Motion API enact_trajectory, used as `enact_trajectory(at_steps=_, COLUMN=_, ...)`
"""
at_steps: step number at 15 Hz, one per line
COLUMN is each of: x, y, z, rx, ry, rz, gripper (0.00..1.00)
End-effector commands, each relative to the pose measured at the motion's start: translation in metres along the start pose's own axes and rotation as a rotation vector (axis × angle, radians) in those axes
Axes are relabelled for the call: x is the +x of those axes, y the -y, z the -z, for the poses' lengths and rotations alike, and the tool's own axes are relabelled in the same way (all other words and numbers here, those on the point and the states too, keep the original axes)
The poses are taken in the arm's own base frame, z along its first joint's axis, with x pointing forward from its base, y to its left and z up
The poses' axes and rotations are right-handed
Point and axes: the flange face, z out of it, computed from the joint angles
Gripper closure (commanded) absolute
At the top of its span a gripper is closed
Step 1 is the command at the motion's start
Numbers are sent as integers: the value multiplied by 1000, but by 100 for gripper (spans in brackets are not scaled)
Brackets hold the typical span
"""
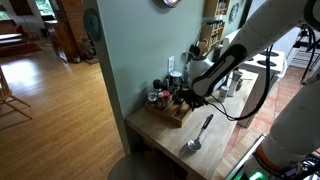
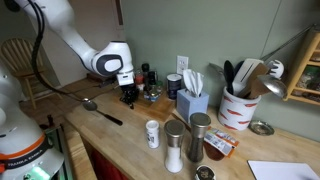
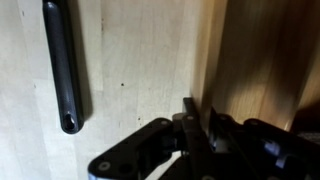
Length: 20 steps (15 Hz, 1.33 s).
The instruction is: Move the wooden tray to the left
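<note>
Arm angled down over the counter [image 1: 222, 148]. Hand [image 3: 197, 112] vertical at the wooden tray [image 1: 168, 113] edge, fingers narrow, clamping its wall.

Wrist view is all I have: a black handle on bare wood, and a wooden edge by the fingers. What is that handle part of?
Observer: A spoon with a metal bowl, lying on the counter beside the tray.
Operator: Is anything in the tray?
Observer: Yes, several small bottles stand in it, and it sits by the wall.
Operator: What else is on the counter?
Observer: Farther along stand three shakers and a crock full of utensils.
</note>
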Motion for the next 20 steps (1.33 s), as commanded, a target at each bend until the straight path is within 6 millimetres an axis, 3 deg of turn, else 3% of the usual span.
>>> enact_trajectory(at_steps=1, x=-28, y=-14, z=2, rx=-41, ry=3, rz=-2, gripper=97)
enact_trajectory(at_steps=10, x=-68, y=-28, z=8, rx=-41, ry=29, rz=28, gripper=97)
enact_trajectory(at_steps=11, x=-73, y=-13, z=11, rx=-43, ry=39, rz=35, gripper=97)
enact_trajectory(at_steps=15, x=-95, y=-11, z=12, rx=-42, ry=52, rz=23, gripper=97)
enact_trajectory(at_steps=20, x=-110, y=-9, z=10, rx=-38, ry=60, rz=-4, gripper=97)
